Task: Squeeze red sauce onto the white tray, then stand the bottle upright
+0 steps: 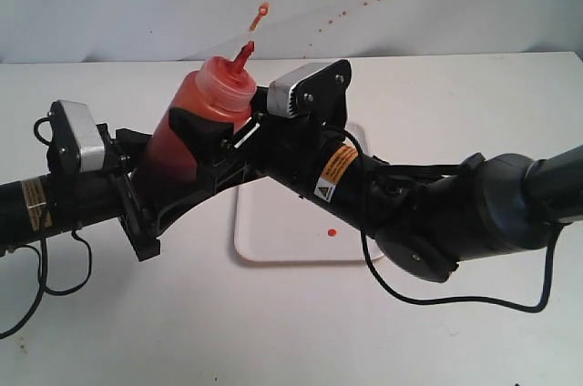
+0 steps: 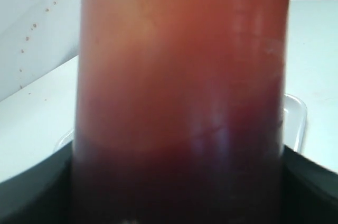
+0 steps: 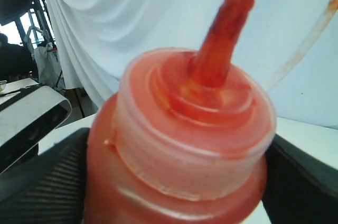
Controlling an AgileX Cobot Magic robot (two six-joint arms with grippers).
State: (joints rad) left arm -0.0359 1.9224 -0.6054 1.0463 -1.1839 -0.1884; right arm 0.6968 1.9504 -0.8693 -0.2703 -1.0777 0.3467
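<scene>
The bottle point(image 1: 187, 145) leans a little to the right above the table, its nozzle point(image 1: 244, 54) pointing up and its tethered tip point(image 1: 261, 11) hanging free. My left gripper point(image 1: 173, 177) is shut on the bottle's dark lower body point(image 2: 179, 76), its black fingers flanking it. My right gripper point(image 1: 228, 126) is shut on the upper body just under the ribbed cap point(image 3: 190, 129). Behind and below lies the white tray point(image 1: 273, 240), bearing one small round drop of red sauce point(image 1: 332, 232). A corner of the tray point(image 2: 297, 113) shows past the bottle.
The two arms cross by the tray's left edge, the right arm's cable point(image 1: 474, 299) looping over the table. Reddish specks point(image 1: 364, 4) dot the white backdrop. A loop of the left arm's cable point(image 1: 55, 268) hangs at the left edge.
</scene>
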